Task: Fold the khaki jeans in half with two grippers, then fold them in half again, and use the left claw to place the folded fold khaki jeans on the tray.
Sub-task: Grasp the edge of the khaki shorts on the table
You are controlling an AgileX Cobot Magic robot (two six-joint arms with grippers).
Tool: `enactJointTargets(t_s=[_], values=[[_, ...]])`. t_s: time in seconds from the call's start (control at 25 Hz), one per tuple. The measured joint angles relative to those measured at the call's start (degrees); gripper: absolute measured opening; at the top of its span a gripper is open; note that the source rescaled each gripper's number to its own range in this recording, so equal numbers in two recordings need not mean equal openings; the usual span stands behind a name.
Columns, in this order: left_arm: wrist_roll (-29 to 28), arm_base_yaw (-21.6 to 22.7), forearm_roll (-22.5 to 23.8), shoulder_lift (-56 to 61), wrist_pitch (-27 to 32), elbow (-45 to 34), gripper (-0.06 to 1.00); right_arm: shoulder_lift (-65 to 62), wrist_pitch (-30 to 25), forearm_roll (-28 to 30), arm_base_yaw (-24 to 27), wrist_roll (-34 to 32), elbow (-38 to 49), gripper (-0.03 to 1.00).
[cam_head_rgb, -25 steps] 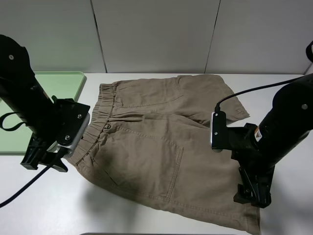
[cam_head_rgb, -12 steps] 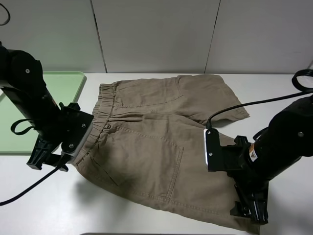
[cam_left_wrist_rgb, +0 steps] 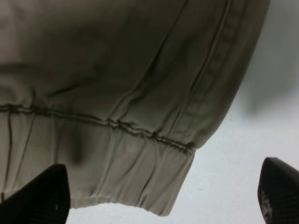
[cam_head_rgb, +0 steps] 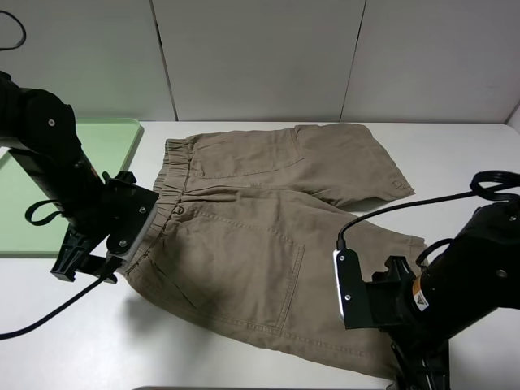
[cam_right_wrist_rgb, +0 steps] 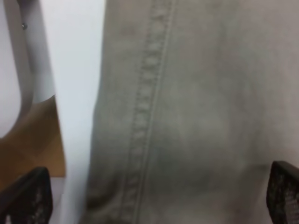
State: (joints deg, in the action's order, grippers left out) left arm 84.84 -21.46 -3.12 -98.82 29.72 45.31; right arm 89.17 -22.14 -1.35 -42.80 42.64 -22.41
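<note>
The khaki jeans (cam_head_rgb: 260, 236) are tan shorts lying flat on the white table, waistband to the left and legs to the right. My left gripper (cam_head_rgb: 80, 266) is low at the near waistband corner. In the left wrist view it (cam_left_wrist_rgb: 161, 205) is open, with that gathered corner (cam_left_wrist_rgb: 117, 154) between the fingertips (cam_left_wrist_rgb: 42, 196). My right gripper (cam_head_rgb: 418, 375) is low at the near leg's hem by the table's front edge. In the right wrist view it (cam_right_wrist_rgb: 154, 200) is open over the stitched side seam. The mint-green tray (cam_head_rgb: 110, 142) sits at the far left, partly behind the left arm.
The table's front edge (cam_right_wrist_rgb: 79, 116) runs just beside the side seam, with brown floor (cam_right_wrist_rgb: 32, 144) below it. A grey panel wall (cam_head_rgb: 260, 57) stands behind the table. A black cable (cam_head_rgb: 32, 313) trails from the left arm across the table.
The right arm has moved toward the table's front edge and lowered at the near leg's hem. The left arm has settled slightly at the waistband corner. The shorts have not moved.
</note>
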Motion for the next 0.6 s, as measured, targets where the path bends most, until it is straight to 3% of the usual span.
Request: enactJointTargets(t_s=[0.6], values=[[0.05, 0.0, 0.0, 0.0, -2.67, -4.3, 0.92, 0.0, 4.19, 0.0, -0.06, -1.03, 0.31, 1.0]])
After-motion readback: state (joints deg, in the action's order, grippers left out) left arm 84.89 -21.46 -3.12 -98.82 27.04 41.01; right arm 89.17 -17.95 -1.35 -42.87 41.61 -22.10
